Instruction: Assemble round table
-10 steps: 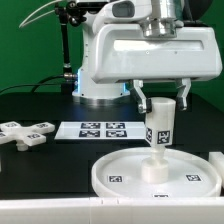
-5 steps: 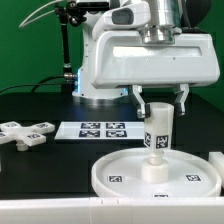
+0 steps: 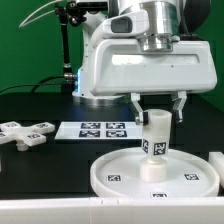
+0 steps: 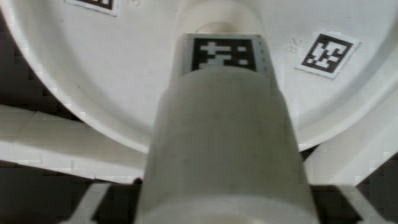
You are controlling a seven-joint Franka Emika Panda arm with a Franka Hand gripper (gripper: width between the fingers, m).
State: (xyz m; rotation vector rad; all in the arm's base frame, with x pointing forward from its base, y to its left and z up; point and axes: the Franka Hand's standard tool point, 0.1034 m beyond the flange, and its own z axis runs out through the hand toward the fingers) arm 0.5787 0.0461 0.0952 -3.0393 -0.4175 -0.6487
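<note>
Since a sec ago the arm has shifted a little toward the exterior view's left and the leg hasn't noticeably turned, its tag facing much as before; it also looks slightly lower, tho that's hard to judge.

Gripper (image 3: 157,108) is pinching the leg (image 3: 155,140) near its top, fingers either side, jaws narrowed down onto the cylinder. Grip is high prob. so the lower end stays free to seat in the disc and the fingers don't foul the rim.

Leg: short thick white cylinder, long axis vertical, upright or v. near it, bottom end pointing down into the middle of the round tabletop (image 3: 110,170). Base meets the disc at centre; whether it's fully threaded in or just resting I can't tell from here, contact is small in frame. Wrist view looks straight down the leg (image 4: 217,130), tag at the far end, disc (image 4: 107,70) spread behind it, so axis and disc centre line up well. Judgement: this is the insertion step, leg being lowered into the hub.

Tabletop lies flat, rim up, near edge of the table, right of centre in the exterior view. Cross-shaped foot (image 3: 25,131) lies well apart on the exterior view's left, untouched. Marker board (image 3: 95,129) sits flat behind the disc, between foot and leg, farther back.
</note>
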